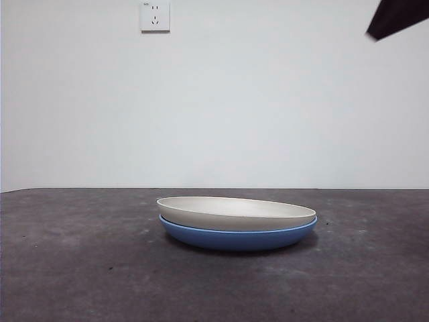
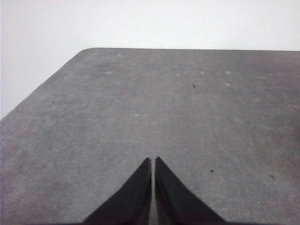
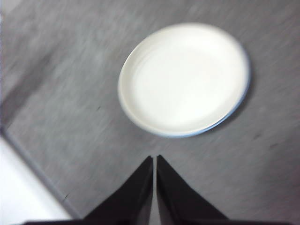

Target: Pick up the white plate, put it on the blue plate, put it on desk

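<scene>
The white plate (image 1: 234, 212) rests stacked inside the blue plate (image 1: 238, 237) at the middle of the desk (image 1: 80, 268). In the blurred right wrist view the white plate (image 3: 183, 78) fills the blue plate (image 3: 245, 92), whose rim shows only as a thin edge. My right gripper (image 3: 154, 159) hangs shut and empty above the desk, apart from the plates. A black tip of an arm (image 1: 395, 17) shows at the top right corner of the front view. My left gripper (image 2: 153, 161) is shut and empty over bare desk (image 2: 187, 108), with no plate in its view.
A white wall socket (image 1: 155, 16) sits on the wall behind the desk. The desk's rounded corner (image 2: 86, 50) and side edge show in the left wrist view, and another desk edge (image 3: 33, 164) shows in the right wrist view.
</scene>
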`<state>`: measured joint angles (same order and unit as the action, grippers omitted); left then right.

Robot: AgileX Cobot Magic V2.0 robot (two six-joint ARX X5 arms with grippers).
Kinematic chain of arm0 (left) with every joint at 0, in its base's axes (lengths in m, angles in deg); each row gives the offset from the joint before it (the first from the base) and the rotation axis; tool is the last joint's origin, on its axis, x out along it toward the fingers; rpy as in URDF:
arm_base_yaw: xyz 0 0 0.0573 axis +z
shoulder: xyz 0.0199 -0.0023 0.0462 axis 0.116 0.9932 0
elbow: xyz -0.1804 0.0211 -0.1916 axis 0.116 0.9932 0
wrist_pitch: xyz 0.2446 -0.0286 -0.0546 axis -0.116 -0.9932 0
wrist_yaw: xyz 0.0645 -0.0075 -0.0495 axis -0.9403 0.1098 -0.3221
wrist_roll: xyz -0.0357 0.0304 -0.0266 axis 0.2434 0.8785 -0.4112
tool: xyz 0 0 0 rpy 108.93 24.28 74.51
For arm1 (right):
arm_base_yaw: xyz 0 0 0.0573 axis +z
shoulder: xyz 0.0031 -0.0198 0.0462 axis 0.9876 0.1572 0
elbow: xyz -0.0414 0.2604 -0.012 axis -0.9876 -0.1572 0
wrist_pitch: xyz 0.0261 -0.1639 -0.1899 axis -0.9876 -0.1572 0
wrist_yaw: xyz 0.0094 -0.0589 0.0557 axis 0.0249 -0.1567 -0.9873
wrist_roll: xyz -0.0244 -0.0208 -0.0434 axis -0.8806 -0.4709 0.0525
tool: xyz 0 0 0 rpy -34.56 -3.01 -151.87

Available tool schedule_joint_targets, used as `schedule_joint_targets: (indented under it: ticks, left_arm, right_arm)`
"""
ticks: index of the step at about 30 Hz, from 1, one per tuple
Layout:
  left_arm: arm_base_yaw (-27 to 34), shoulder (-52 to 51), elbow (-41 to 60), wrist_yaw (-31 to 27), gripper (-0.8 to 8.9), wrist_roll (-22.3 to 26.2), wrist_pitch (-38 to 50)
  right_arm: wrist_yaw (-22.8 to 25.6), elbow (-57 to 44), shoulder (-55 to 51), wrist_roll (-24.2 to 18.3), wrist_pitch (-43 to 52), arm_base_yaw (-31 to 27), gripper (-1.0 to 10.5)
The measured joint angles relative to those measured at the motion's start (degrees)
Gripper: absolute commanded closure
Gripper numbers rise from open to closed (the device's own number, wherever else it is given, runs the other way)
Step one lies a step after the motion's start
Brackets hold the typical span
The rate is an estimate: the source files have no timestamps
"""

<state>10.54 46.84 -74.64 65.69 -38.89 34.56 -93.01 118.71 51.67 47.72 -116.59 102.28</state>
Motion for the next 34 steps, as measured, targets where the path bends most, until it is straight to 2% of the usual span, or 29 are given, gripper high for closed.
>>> schedule_joint_targets:
  ticks: [4,9,14,18,23,26,34]
  left_arm:
    - [0.0,0.0,0.0,0.0,8.0,0.0,0.0]
    - [0.0,0.0,0.0,0.0,8.0,0.0,0.0]
    - [0.0,0.0,0.0,0.0,8.0,0.0,0.0]
    - [0.0,0.0,0.0,0.0,8.0,0.0,0.0]
    - [0.0,0.0,0.0,0.0,8.0,0.0,0.0]
    - [0.0,0.0,0.0,0.0,8.0,0.0,0.0]
    - [0.0,0.0,0.0,0.0,8.0,0.0,0.0]
  right_arm:
    - [0.0,-1.27,-7.13,-0.79,6.71,-5.75,9.4]
    - [0.74,-7.63,-17.92,-1.84,14.05,-13.55,9.4]
    - [4.57,-18.18,-28.96,-3.08,22.99,-20.96,9.4]
    - [4.63,-28.04,-35.93,-3.21,28.96,-25.42,9.4]
    - [4.92,-37.86,-43.01,-2.84,32.55,-27.67,9.4]
    - [7.39,-42.73,-46.01,-2.03,33.68,-27.76,9.4]
    - [7.61,-50.97,-48.65,0.39,35.23,-27.76,9.4]
